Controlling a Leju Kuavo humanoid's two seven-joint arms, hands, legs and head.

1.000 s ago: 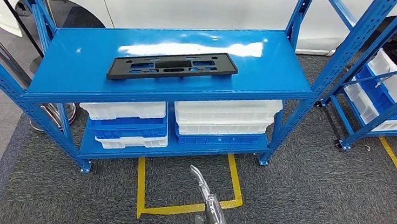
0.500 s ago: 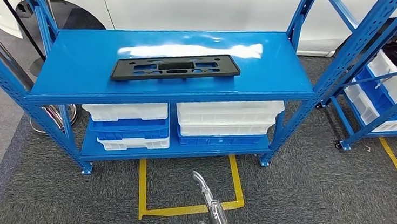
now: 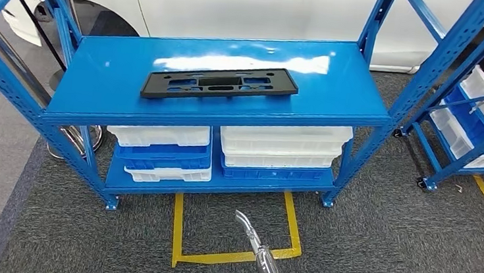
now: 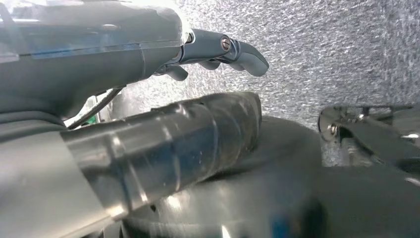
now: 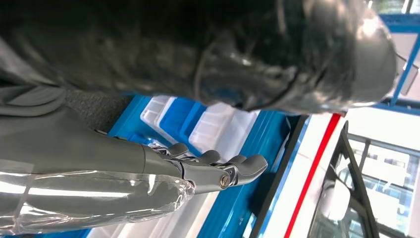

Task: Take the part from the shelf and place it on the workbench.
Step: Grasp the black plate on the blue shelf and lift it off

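We see one black part (image 3: 219, 83) lying flat on the top board of the blue shelf (image 3: 349, 93), in the upper middle of the head view, a little left of the centre of the board. It is long, thin and flat, with several cut-out openings, and it looks like moulded plastic. We judge it to be light and rather stiff, though it may bend a little if taken by one end only. Its surface seems matt, so we do not expect it to slip much. We think the best hold is at the two short ends, one hand on each, or along the near long edge, which is clear of other things.

On the lower board we count two stacks of white and blue trays (image 3: 278, 149). A second blue rack (image 3: 457, 102) with more trays stands at the right edge of the frame.

Our left hand (image 4: 218, 52) hangs over the grey carpet, fingers loosely spread, holding nothing. Our right hand (image 5: 213, 168) is also free, its fingers gently bent and apart, with the shelf behind it. Both are well apart from the part.
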